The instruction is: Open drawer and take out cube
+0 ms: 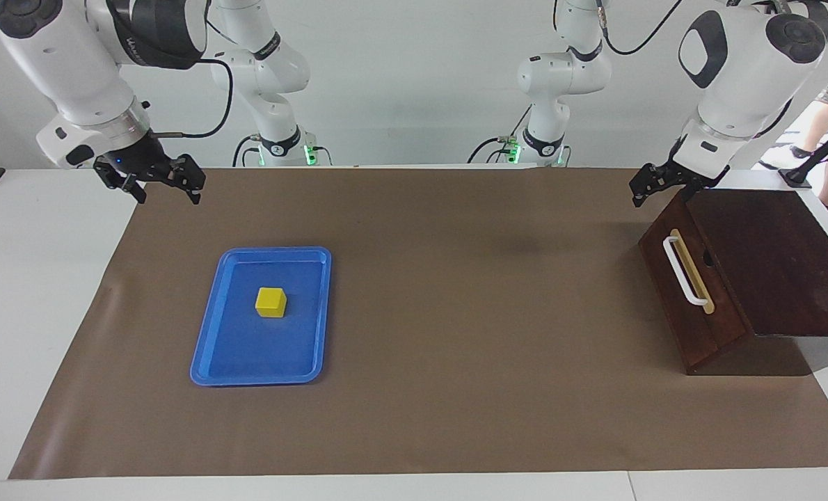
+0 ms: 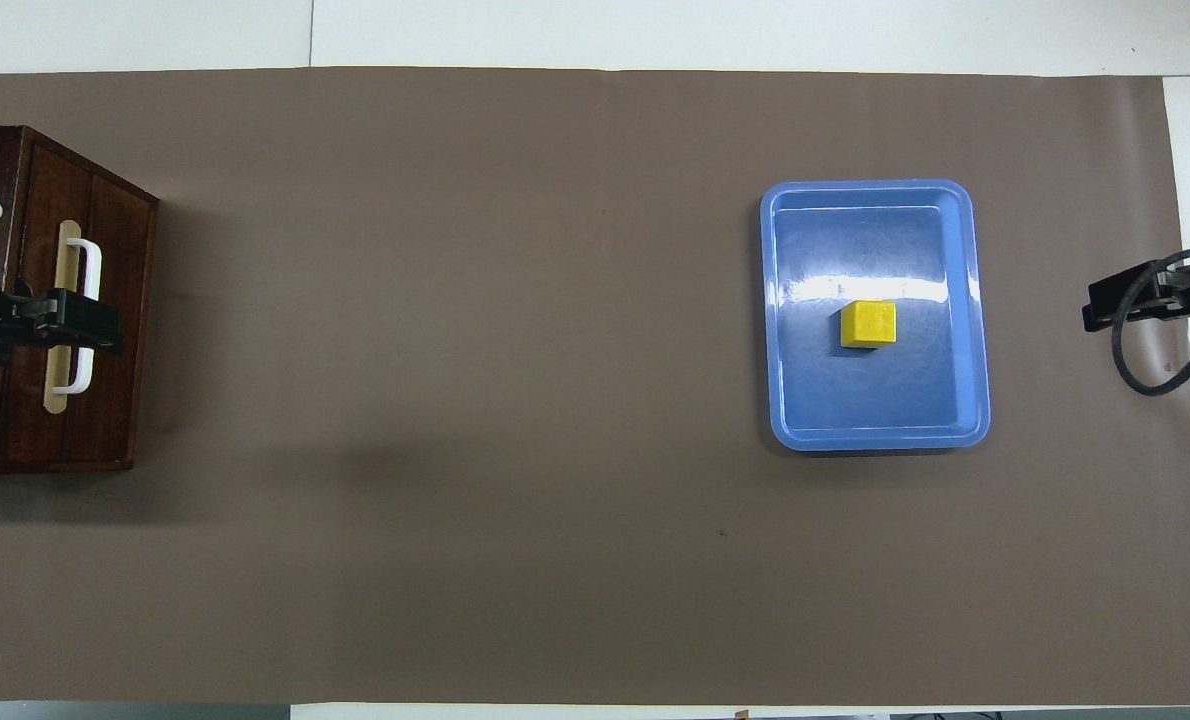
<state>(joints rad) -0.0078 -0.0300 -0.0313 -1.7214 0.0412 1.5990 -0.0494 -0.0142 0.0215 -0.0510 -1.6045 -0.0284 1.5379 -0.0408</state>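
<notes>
One cube lies in the one tray; one drawer sits shut at the left arm's end. Two grippers, left over the drawer, right over the mat edge, fingers wide, empty.

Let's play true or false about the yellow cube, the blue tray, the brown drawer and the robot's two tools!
1. The cube sits in the tray. True.
2. The drawer is pulled open. False: it is shut.
3. The right tool holds the cube. False: it is up in the air, empty, over the brown mat's edge.
4. The left tool is up beside the drawer's top corner. True.
5. The drawer's handle is white. True.
</notes>
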